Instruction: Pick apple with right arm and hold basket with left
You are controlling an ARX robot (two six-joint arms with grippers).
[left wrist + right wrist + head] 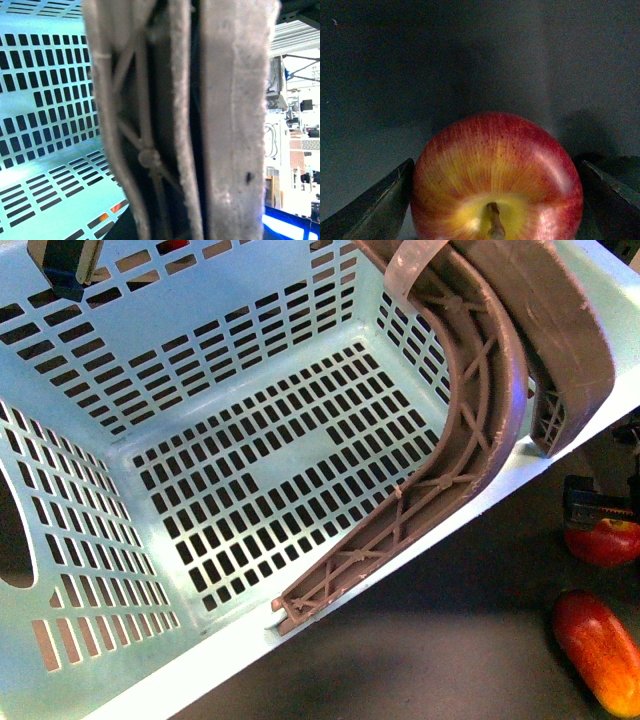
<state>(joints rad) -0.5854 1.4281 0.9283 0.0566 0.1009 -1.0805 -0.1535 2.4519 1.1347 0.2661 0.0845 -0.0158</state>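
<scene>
The light teal basket (90, 570) fills most of the front view, tilted, with nothing inside it. Its two brown-mauve handles (480, 370) curve up along the right rim. In the left wrist view those handles (230, 125) fill the picture at very close range; my left gripper is shut on them and its fingers do not show. The red apple (495, 165), yellow round its stem, sits between the dark fingers (375, 210) of my right gripper (492, 202), which is shut on it. In the front view the apple (603, 542) lies at the right edge under the right gripper (598, 502).
An elongated red-and-yellow fruit (600, 648) lies on the dark surface (440, 640) just in front of the apple. A dark blue and beige object (65, 265) shows at the basket's far left rim. Something orange shows through the basket's slots (107, 214).
</scene>
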